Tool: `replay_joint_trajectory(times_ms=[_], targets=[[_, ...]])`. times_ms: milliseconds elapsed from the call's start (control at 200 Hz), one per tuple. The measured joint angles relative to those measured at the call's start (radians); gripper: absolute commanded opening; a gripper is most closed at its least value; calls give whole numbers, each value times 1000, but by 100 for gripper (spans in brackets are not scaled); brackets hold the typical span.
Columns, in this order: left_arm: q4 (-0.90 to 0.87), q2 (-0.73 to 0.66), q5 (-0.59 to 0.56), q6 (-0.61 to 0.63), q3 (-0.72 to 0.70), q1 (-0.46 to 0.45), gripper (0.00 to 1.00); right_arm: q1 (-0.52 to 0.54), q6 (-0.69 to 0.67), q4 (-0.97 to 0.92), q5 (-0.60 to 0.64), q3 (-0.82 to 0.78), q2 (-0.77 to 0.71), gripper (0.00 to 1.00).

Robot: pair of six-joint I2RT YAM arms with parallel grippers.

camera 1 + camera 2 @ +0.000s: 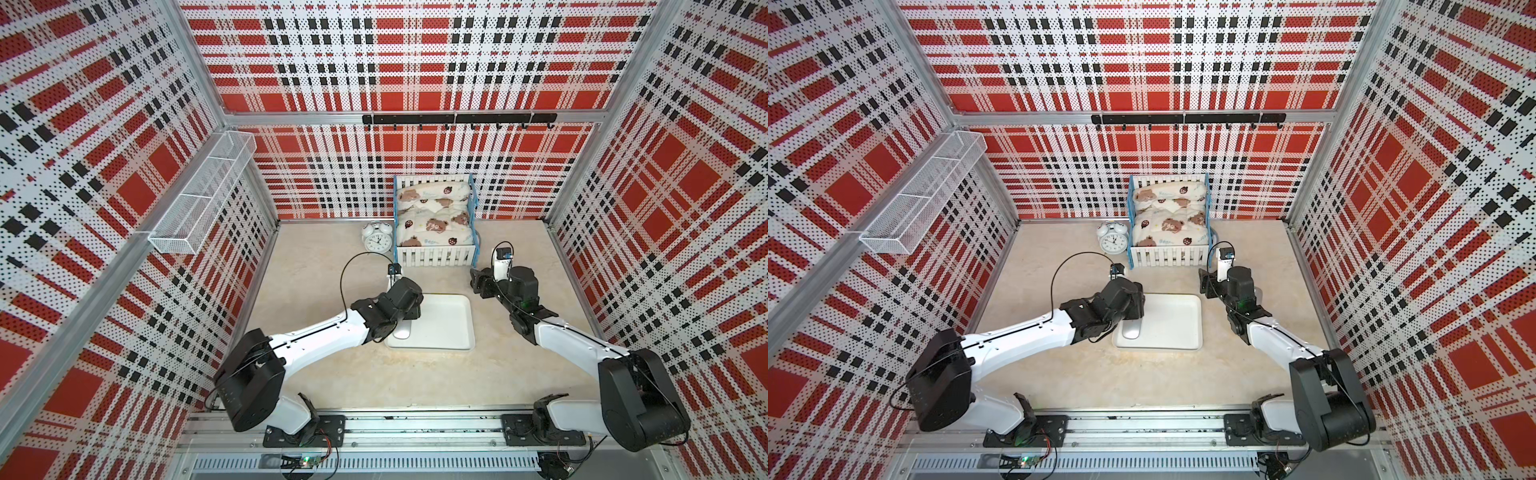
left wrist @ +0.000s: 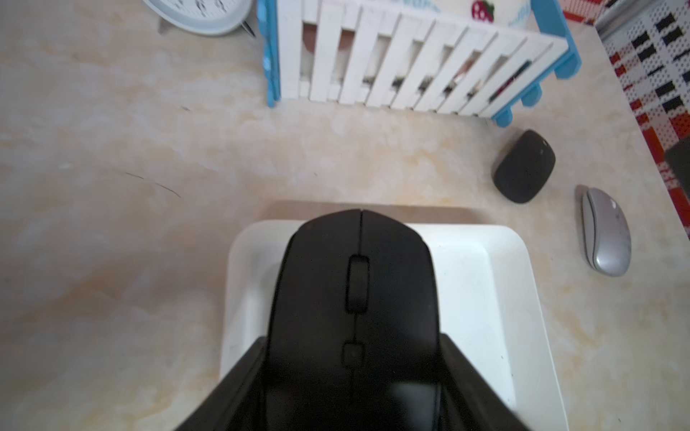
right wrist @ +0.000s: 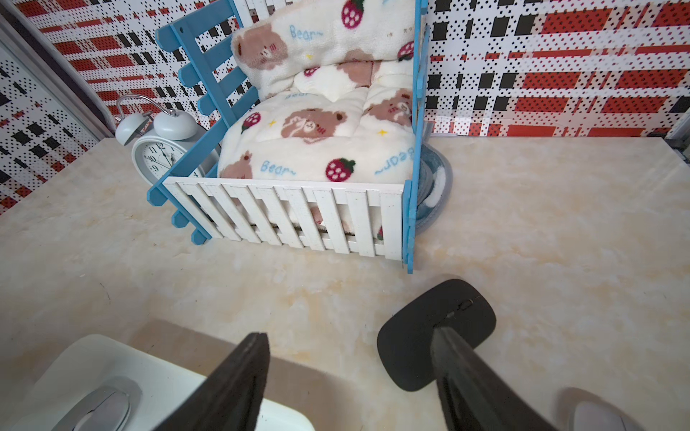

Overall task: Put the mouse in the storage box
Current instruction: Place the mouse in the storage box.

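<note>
Four mice, one storage box, two arms. The wheeled black mouse (image 2: pixel 354 268) is clamped between the left fingers (image 2: pixel 239 384), one pressing on each flank, its nose pointing away from the wrist. It hangs over the left part of the white storage box (image 2: pixel 485 298); it does not touch the box floor. A boxed silver mouse (image 1: pixel 401 329) already lies inside, along the left rim, beside the left wrist.

Two mice lie loose on the surface (image 2: pixel 112 186) to the right of the box: a flat black mouse (image 3: pixel 410 343) and, farther right, a loose silver mouse (image 2: pixel 606 233). The right fingers (image 3: pixel 242 373) stand apart and hold nothing; one fingertip overlaps the flat black mouse, while the other is over the surface near the box corner.

In both top views the arms hide the clamped mouse and both loose mice. Only the wrist views show them. The left wrist view does not show the boxed silver mouse.

Behind stand one toy bed (image 3: pixel 291 216) and one alarm clock (image 3: pixel 157 156).
</note>
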Motion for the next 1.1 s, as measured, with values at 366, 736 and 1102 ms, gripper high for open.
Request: replay_joint_trajectory(times_ms=[366,736,1102], targets=[[73,146,119,-37,-6,-37,50,0,-1,0,11,0,0,76],[88,187,143,-77,-27,-61,51,0,-5,-1,19,-1,-2,76],[80,198,114,-107,-49,-67,54,0,-8,-1,21,-2,-2,76]])
